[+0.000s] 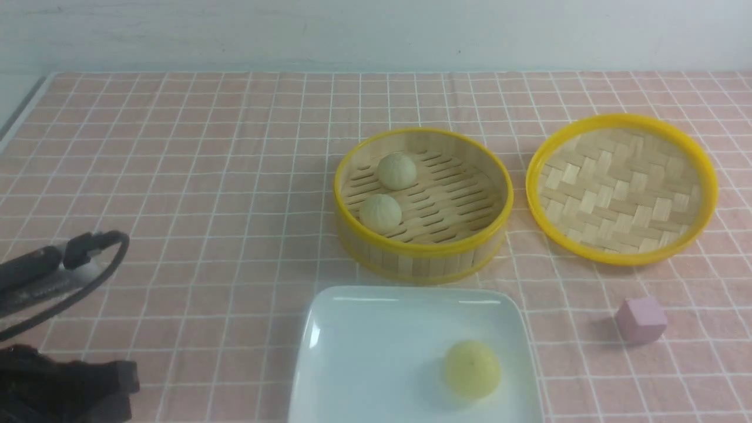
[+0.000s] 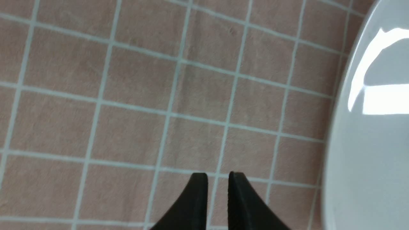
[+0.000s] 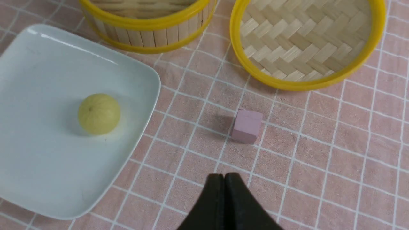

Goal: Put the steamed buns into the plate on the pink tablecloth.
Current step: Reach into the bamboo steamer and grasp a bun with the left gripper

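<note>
Resting on the glossy white square plate is the yellow steamed bun; the two pale beige buns sit inside the yellow-rimmed bamboo steamer basket beyond it. The left gripper stands slightly parted, holding nothing; the right gripper is closed, also empty, above the pink gridded tablecloth.

Yellow bun on white square plate, two beige buns in basket, pink gridded tablecloth

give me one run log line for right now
yellow bun on white plate | two pale buns in steamer basket | left gripper slightly open, empty | right gripper shut, empty
</note>
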Available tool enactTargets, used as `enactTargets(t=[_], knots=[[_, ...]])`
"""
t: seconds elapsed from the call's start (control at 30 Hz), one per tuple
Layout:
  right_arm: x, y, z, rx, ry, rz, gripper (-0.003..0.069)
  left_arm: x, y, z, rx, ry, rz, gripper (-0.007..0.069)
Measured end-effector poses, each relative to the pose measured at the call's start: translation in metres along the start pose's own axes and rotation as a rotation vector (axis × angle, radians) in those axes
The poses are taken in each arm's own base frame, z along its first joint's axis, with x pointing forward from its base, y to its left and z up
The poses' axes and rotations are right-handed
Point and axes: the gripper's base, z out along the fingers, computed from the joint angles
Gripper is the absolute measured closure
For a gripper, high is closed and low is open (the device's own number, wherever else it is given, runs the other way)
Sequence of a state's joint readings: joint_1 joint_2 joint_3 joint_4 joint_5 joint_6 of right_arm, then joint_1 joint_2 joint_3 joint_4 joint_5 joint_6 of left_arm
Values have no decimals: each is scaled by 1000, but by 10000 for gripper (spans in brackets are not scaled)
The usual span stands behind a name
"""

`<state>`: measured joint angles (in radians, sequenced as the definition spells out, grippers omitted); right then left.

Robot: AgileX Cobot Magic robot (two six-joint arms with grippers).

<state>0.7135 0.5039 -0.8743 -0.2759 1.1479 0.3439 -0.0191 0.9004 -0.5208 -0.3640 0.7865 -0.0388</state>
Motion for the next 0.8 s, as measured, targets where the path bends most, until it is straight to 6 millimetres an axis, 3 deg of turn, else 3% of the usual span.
enactTargets(t=[0.1, 0.17, 0.3, 0.53, 0.63, 0.8], knots=[[29, -6, -7, -61, -142, 20, 672, -25, -18, -3, 100, 5, 0, 484], [40, -4, -2, -106, -182, 26, 672, -40, -32, -2, 159, 16, 28, 477], [58, 2, 22, -136, -147, -47, 672, -67, -76, 11, 277, 70, 168, 456], [62, 1, 30, -104, -147, -140, 670, -100, -159, 54, 305, 153, 339, 371], [61, -1, 30, -77, -158, -163, 666, -116, -192, 82, 272, 138, 381, 324], [60, -3, 30, -55, -165, -181, 664, -135, -224, 125, 192, 129, 454, 286]])
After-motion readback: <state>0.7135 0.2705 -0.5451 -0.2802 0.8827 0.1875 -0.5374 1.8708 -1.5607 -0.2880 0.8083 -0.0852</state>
